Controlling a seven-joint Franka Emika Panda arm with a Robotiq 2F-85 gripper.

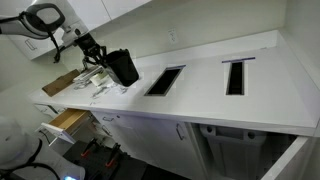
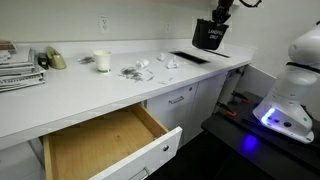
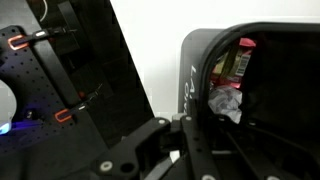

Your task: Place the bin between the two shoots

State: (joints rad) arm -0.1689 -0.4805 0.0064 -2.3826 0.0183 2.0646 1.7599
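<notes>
evidently the gripper [image 1: 104, 52] is clamped on the rim of the black bin [image 1: 124, 67], which is held above the counter [image 1: 200, 105], beside the nearer opening [image 1: 165, 81]. it looks like stiff, light plastic with loose rubbish [image 3: 228, 98] inside, so the rim grip suits; keep it level.

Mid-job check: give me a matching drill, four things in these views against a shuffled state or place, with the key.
Things:
1 bin
2 drawer
3 cup
4 chute openings

States:
a pulled open
b cut into the counter
c held by the gripper
d standing upright near the wall

Pairs: 1-c, 2-a, 3-d, 4-b
</notes>
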